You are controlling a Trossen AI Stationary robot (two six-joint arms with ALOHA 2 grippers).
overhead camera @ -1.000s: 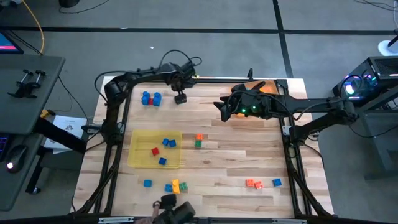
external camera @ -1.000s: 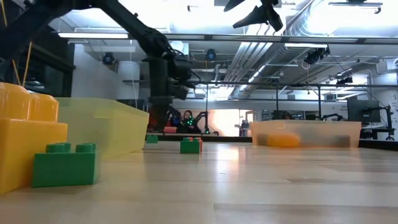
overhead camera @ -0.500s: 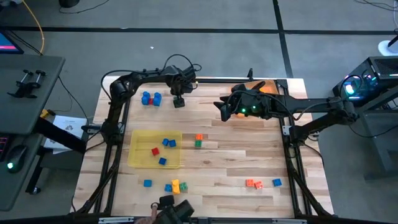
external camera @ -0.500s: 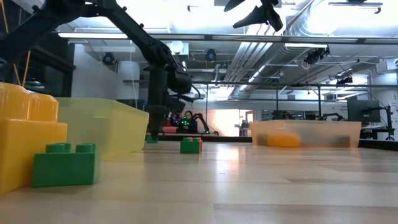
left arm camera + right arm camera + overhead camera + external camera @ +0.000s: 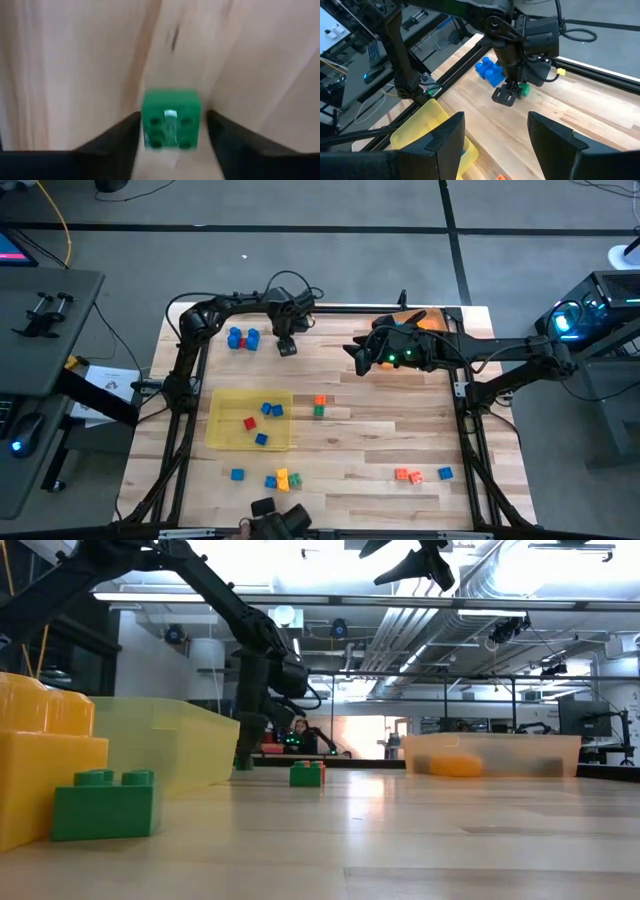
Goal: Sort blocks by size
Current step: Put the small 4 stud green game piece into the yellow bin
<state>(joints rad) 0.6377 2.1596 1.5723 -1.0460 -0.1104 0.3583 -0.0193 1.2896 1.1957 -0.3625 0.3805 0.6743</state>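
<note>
A small green block [image 5: 170, 119] lies studs up on the wooden table near its far edge, left of centre; it also shows in the right wrist view [image 5: 524, 90]. My left gripper [image 5: 286, 348] points straight down over it, low at the table [image 5: 243, 762]. Its open fingers [image 5: 171, 130] stand close on either side of the block, with a thin gap on each side. My right gripper [image 5: 355, 352] hangs high over the far middle of the table, open [image 5: 495, 120], with nothing between its fingers.
Blue blocks with a red one [image 5: 242, 338] stand just left of my left gripper. A yellow tray [image 5: 222, 442] holds blue and red blocks. An orange tray [image 5: 432, 322] sits at the far right. Loose blocks lie mid-table [image 5: 319, 406] and near the front edge [image 5: 280, 478], [image 5: 412, 475].
My left gripper has come down toward the table and a little toward its left edge, tipping to point straight down, until it stands over the green block. The block has not moved.
</note>
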